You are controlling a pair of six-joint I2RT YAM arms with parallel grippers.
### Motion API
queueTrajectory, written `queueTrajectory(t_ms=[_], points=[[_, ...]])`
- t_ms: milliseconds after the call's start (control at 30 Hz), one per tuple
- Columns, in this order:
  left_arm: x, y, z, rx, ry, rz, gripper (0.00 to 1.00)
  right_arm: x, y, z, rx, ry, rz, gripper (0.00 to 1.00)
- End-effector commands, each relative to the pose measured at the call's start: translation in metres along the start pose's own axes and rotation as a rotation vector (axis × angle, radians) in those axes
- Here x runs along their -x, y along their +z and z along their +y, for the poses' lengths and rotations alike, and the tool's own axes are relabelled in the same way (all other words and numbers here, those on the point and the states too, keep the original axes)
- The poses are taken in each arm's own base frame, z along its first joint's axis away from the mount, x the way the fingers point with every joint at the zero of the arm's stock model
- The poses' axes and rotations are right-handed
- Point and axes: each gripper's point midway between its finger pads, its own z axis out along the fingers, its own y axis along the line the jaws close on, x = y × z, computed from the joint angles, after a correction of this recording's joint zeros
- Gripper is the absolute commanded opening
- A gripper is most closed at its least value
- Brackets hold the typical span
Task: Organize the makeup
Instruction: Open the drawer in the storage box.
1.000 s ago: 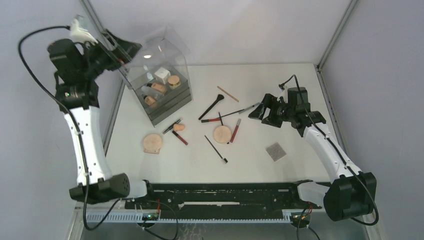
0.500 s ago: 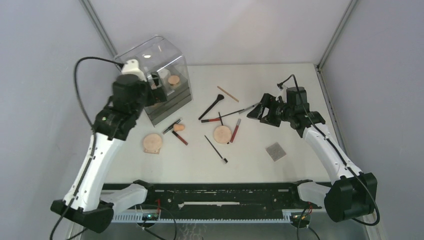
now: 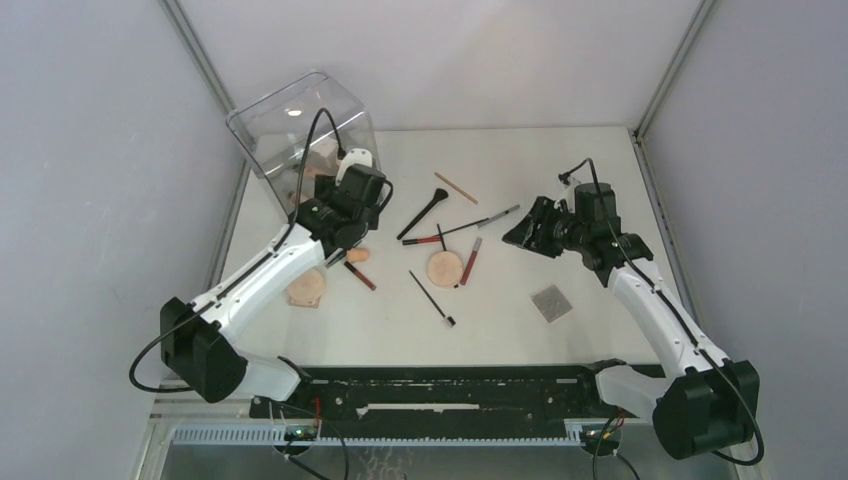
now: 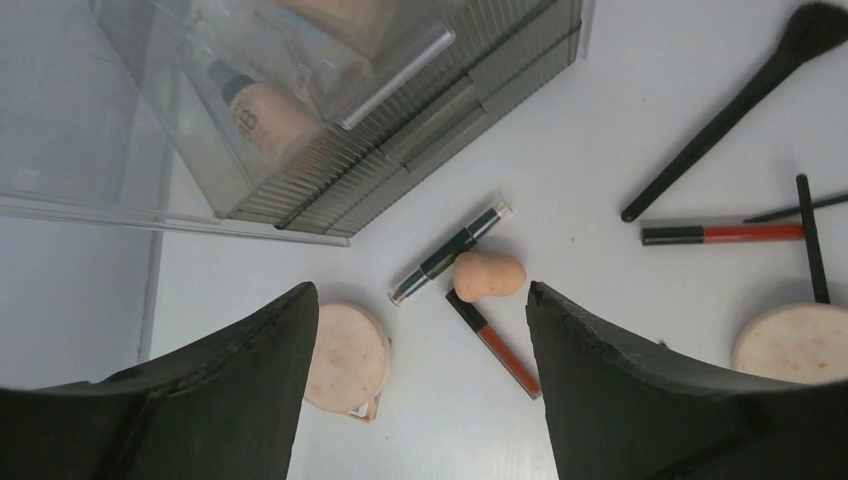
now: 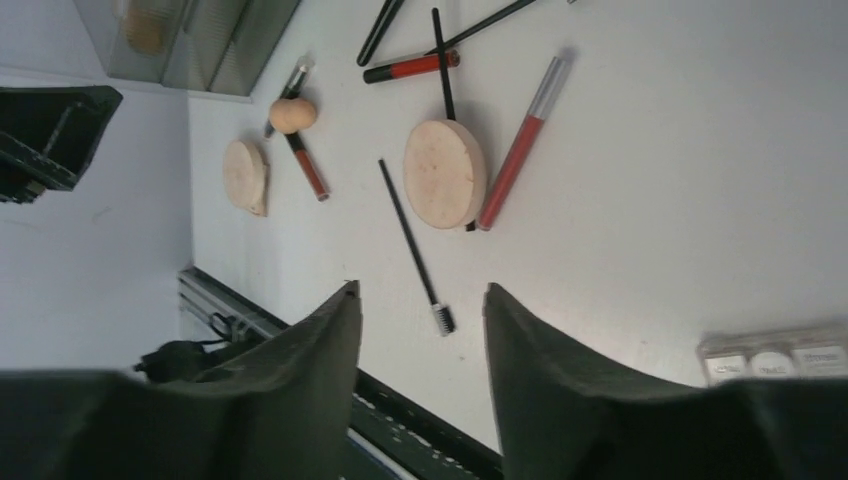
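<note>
The makeup lies loose mid-table: a peach sponge [image 3: 357, 255], two round tan compacts [image 3: 305, 287] [image 3: 445, 268], red lip tubes [image 3: 361, 276] [image 3: 470, 260], a big black brush [image 3: 423, 213] and a thin brush [image 3: 433, 298]. My left gripper [image 3: 337, 238] is open and empty, hovering in front of the clear drawer box [image 3: 300, 130]. The left wrist view shows the sponge [image 4: 488, 276], a compact [image 4: 345, 357] and a lip tube [image 4: 495, 345] between its fingers [image 4: 420, 295]. My right gripper [image 3: 525, 232] is open and empty, right of the pile [image 5: 420, 290].
A beige bottle [image 4: 265, 105] sits inside the box above its ribbed drawers [image 4: 400, 130]. A grey palette [image 3: 551, 302] lies at the right front. A thin wooden stick [image 3: 455, 187] lies at the back. Frame posts stand at the back corners.
My left arm has swung down from the top of the clear box to a spot well above the table by the sponge. The right gripper has barely moved.
</note>
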Motion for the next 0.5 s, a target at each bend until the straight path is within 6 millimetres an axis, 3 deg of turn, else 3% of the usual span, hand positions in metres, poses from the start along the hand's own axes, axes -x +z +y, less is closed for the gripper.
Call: queueTrajectory(t_ms=[0, 67, 167, 267, 467], points=[[0.046, -0.027, 0.026, 0.043, -0.082, -0.131, 0.80, 0.004, 0.012, 0.033, 0.157, -0.008, -0.074, 0.45], [0.067, -0.044, 0.037, 0.034, -0.112, -0.174, 0.81, -0.003, 0.034, 0.055, 0.201, -0.012, -0.092, 0.34], [0.083, -0.069, 0.060, 0.030, -0.155, -0.215, 0.81, -0.022, 0.072, 0.093, 0.277, 0.006, -0.049, 0.27], [0.084, -0.089, 0.077, -0.012, -0.213, -0.220, 0.82, -0.040, 0.107, 0.137, 0.400, 0.000, 0.030, 0.34], [0.067, -0.128, 0.085, -0.192, -0.335, -0.257, 0.89, -0.061, 0.178, 0.191, 0.488, 0.122, 0.159, 0.36]])
